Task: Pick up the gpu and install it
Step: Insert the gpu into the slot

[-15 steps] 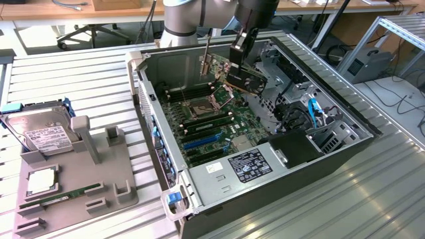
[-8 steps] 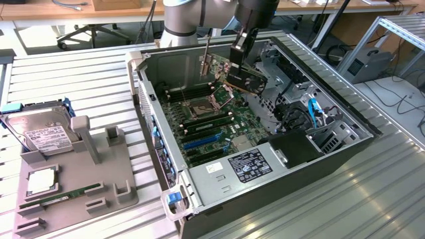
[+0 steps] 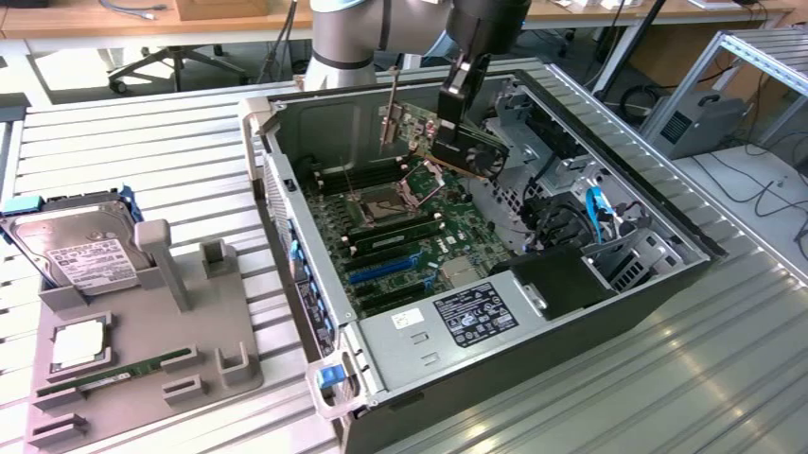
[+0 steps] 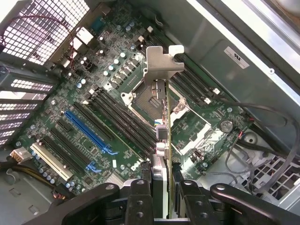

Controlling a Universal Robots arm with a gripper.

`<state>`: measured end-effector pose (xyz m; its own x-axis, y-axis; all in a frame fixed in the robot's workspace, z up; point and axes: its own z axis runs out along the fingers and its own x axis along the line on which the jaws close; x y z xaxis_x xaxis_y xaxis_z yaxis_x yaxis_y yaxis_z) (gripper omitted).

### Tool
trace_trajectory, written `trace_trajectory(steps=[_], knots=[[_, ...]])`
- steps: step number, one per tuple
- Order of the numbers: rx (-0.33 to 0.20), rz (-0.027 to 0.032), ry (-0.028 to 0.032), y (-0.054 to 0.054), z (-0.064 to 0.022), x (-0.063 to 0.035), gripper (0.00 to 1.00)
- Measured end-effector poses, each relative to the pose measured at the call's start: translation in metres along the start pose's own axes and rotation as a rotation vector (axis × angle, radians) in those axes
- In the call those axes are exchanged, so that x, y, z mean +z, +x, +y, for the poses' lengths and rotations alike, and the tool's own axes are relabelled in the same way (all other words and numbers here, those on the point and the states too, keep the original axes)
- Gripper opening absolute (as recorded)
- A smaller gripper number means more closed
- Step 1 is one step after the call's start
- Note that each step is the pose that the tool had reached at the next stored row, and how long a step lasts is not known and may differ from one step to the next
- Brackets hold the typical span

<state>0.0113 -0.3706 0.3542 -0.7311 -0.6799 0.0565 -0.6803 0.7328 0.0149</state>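
Black jaws grip the slim dark gpu card with silvery end bracket (image 4: 161, 140), edge-down above the green motherboard (image 4: 197, 124) inside the open grey computer case (image 3: 417, 374). I judge this the installing step: its edge must line up over a slot. The case lies on a ribbed metal bench (image 3: 151, 142); a wooden desk (image 3: 76, 19) stands beyond the case.

Bright, even room light. Glare whitens the case wall (image 4: 262, 33) and fan grille (image 4: 42, 23) beyond the gripper (image 4: 161, 190); motherboard (image 4: 108, 110) beneath sits shaded.
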Motion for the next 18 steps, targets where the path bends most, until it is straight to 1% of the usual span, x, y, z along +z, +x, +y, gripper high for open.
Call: trace_trajectory(steps=[18], knots=[[-0.039,0.0005,0.0022,-0.0001,-0.0001,0.0000,0.27]])
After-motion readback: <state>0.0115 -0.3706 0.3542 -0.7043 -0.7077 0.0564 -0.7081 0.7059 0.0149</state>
